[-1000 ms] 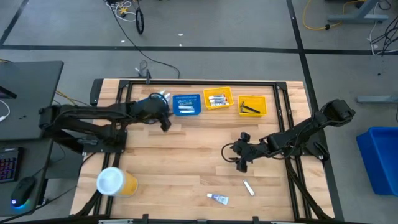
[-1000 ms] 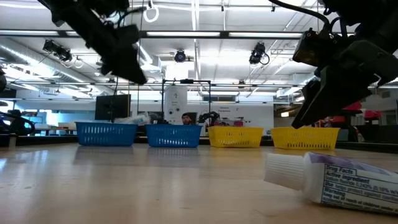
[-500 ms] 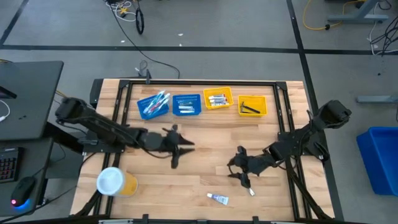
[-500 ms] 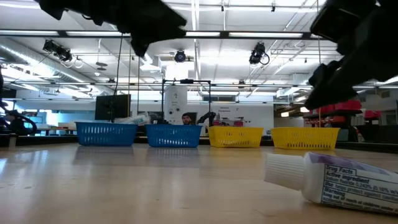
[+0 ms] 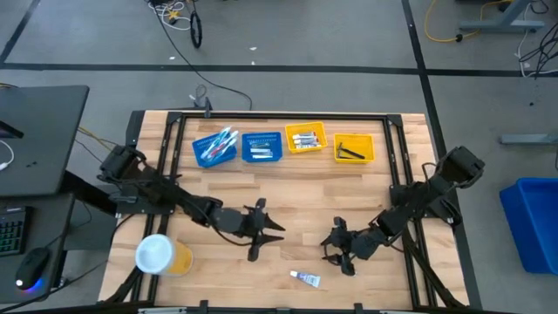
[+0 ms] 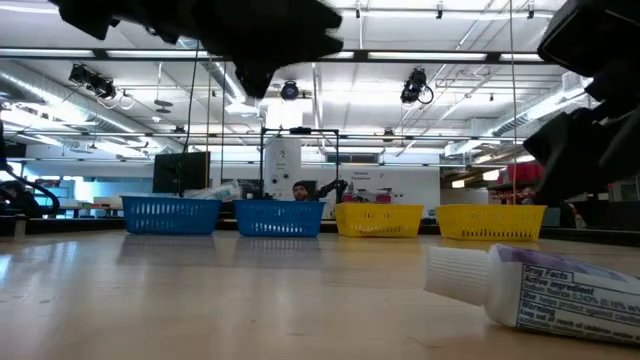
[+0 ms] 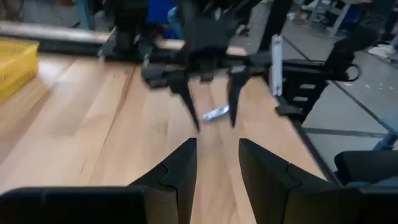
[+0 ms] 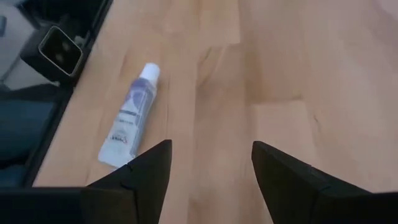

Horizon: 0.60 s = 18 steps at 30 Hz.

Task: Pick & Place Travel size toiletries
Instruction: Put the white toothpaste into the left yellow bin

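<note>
Toothpaste tube (image 5: 305, 279), right gripper (image 5: 340, 253) open above

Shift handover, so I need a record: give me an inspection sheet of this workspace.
Surface: wooden table, no spills seen.
Job's things: toothpaste tube loose on the table; toothbrushes in a blue tray; razors in a yellow tray.
Clutter: yellow tub with white lid.
Claws: left claw open, mid-table; right claw open, near the tube.
Cables: loose cables on the floor.
Surroundings: blue bin beside the table.
</note>
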Motion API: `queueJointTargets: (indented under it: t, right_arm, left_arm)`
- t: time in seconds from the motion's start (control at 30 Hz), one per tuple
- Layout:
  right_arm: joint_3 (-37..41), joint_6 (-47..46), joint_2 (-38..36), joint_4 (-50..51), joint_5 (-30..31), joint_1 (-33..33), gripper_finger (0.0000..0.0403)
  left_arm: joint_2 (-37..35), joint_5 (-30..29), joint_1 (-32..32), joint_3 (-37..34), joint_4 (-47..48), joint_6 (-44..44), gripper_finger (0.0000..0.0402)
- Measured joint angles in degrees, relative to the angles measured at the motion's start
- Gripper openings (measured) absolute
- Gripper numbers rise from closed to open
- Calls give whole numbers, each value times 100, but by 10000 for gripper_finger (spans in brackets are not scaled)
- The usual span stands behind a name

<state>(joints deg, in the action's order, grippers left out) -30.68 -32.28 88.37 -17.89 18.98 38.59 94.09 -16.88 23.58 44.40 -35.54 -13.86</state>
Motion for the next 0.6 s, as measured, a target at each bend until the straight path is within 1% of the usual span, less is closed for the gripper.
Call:
queueJointTargets:
  t: [0.1, 0.2, 0.27, 0.4, 0.6]
  right_arm:
    - [0, -16, 317, -620, 3, 97, 229]
    - [-111, 209, 682, -1055, 2, 191, 226]
    - [-280, 366, 885, -1015, -2, 248, 224]
    - [-646, 429, 1297, -884, -133, 251, 226]
    - [-1139, 557, 1510, -367, -321, 279, 238]
  left_arm:
    - [-33, -41, 91, 58, -37, 203, 126]
    - [-62, -166, 160, 55, -12, 311, 126]
    - [-62, -302, 188, 50, 11, 325, 126]
    - [-65, -345, 189, 49, 210, 329, 126]
    - [-66, -344, 179, 49, 447, 323, 126]
